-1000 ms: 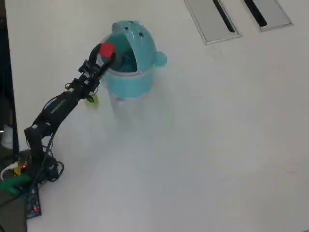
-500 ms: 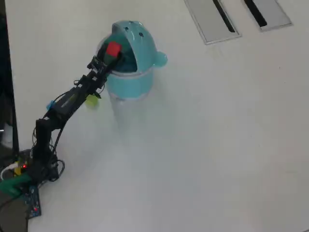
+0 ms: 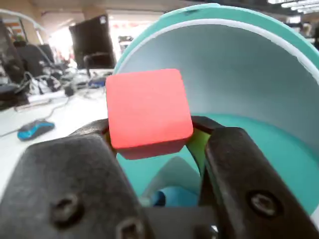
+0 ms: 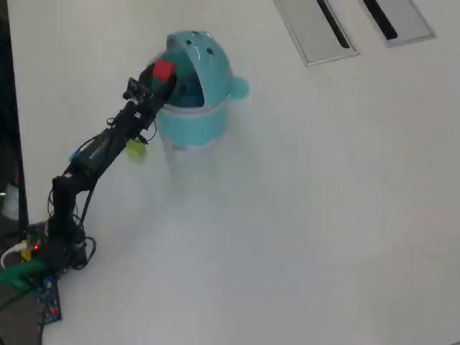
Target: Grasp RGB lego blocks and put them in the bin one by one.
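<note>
Gripper [image 4: 157,79] clamps the red block [image 4: 164,70] between both jaws, holding it at the bin's [image 4: 205,118] open mouth under the domed hood, far left on the bench [image 4: 302,215]. Wrist view: red block [image 3: 147,112] fills the jaw gap. Yellow-green block [image 4: 136,148] lies on the bench just left of the bin, beside the arm.

End effector [image 4: 159,77] at the mouth of the bin [image 4: 208,115], red block [image 4: 164,70] clamped between its jaws; domed hood [image 3: 239,74] arches over and behind the opening, closing off the far side; yellow-green block [image 4: 136,147] lies beside the arm; counter [image 4: 323,215] to the right in the overhead view lies open.
</note>
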